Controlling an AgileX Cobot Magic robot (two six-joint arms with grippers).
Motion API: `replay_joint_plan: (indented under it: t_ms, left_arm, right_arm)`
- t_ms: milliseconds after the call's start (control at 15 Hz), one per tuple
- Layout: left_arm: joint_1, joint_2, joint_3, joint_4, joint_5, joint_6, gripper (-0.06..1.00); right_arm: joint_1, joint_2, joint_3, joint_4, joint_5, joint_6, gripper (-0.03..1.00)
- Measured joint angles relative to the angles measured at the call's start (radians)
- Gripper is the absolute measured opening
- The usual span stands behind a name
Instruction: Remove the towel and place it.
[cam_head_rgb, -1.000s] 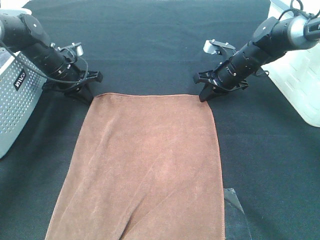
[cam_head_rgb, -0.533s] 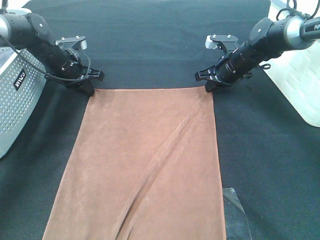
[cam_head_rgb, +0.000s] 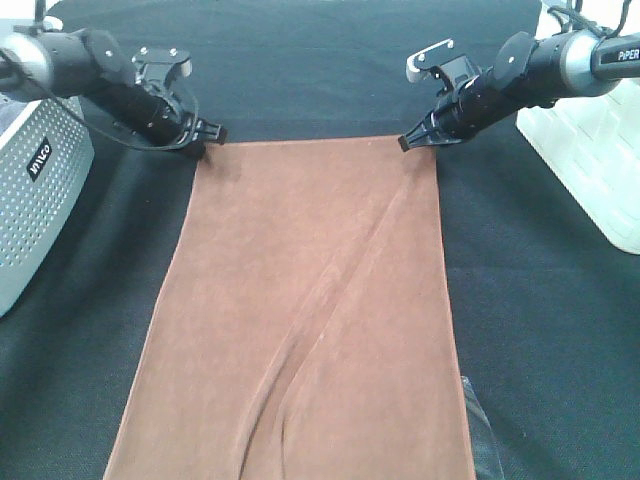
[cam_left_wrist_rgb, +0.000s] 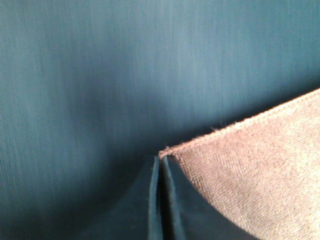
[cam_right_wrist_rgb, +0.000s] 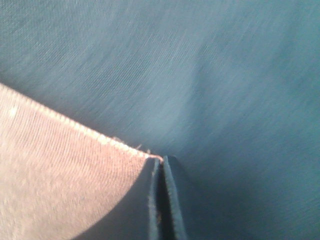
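My left gripper (cam_head_rgb: 207, 140) and right gripper (cam_head_rgb: 407, 143), pinched shut on its far corners, lay the rust-brown rectangular microfibre towel (cam_head_rgb: 310, 300) flat; next, I judge, an even release.

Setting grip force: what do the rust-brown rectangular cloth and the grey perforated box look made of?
The rust-brown cloth: soft matte microfibre-like pile; fuzzy nap and stitched hem show close up. The grey perforated box: likely satin-finished sheet metal, given regular punched holes; plastic is possible.

The right gripper (cam_right_wrist_rgb: 161, 161) has its jaws pressed together on the corner of the brown towel (cam_right_wrist_rgb: 65, 175). The towel's stitched hem runs slantwise across the blurred black table cloth (cam_right_wrist_rgb: 215, 75).
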Motion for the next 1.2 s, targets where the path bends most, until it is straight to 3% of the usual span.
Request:
replay_joint_plan:
  t_ms: [267,467,733,933,1200]
  left_arm:
    - [-0.003,0.103,-0.171,0.008,-0.005,-0.005,0.00]
    - [-0.021,0.141,-0.231,0.058,-0.095,-0.014,0.00]
    - [-0.031,0.159,-0.231,0.154,-0.243,-0.126,0.00]
    - [-0.031,0.167,-0.231,0.187,-0.348,-0.136,0.00]
    - [-0.034,0.238,-0.232,0.192,-0.445,-0.136,0.00]
  right_arm:
    - [0.000,0.003,0.000,0.025,-0.117,-0.019,0.00]
    - [0.000,0.054,-0.019,0.062,-0.213,-0.019,0.00]
    - [0.000,0.149,-0.186,0.091,-0.237,-0.019,0.00]
    - [0.002,0.248,-0.334,0.123,-0.246,-0.019,0.00]
    - [0.005,0.286,-0.363,0.134,-0.275,-0.013,0.00]
